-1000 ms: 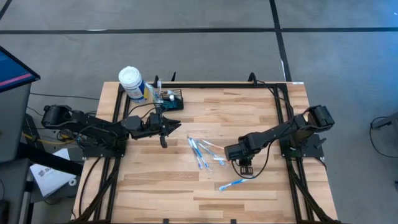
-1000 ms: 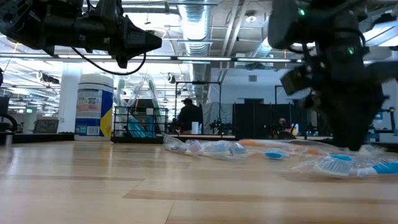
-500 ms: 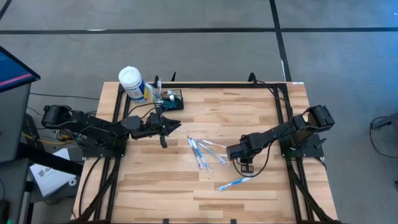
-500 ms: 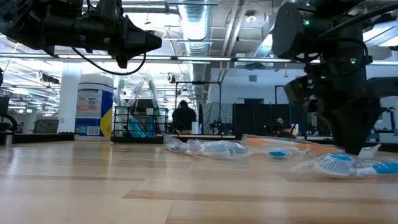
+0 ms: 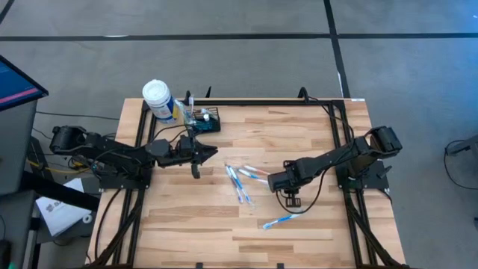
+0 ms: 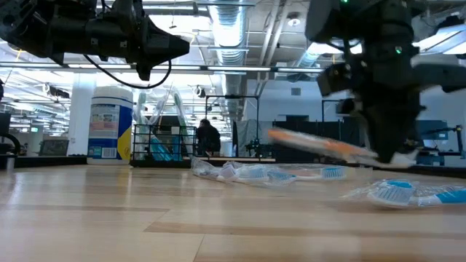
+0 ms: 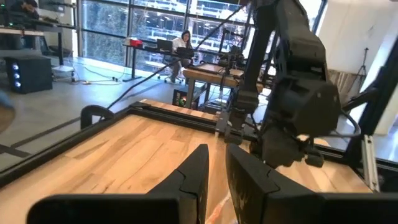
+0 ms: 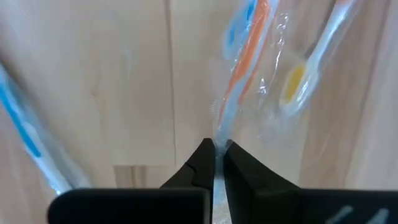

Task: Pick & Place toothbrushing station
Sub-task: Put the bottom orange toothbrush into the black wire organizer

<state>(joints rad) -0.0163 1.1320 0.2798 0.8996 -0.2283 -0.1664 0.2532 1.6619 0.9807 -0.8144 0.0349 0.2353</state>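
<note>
the right gripper has its jaws pinched nearly shut on the clear wrapper end of an orange toothbrush, and the low view shows that brush tilted clear of the table, so it looks gripped by one end to carry it toward the caddy. a yellow-marked brush lies just beside it in crinkled wrap, apparently not gripped.

the left gripper hangs above the table near the caddy, jaws only a narrow slit apart and holding nothing, probably waiting out of the way.

the caddy, black wire mesh, sits at the far left corner of the table, touching or just beside the white-capped bottle; a brush handle or 2 seem to stand in it. placing it at the edge leaves the middle free for the loose brushes, and 1 more blue brush lies apart, nearer the front.

the bottle's blue label carries print, but no word of it can be read. no other writing shows.
</note>
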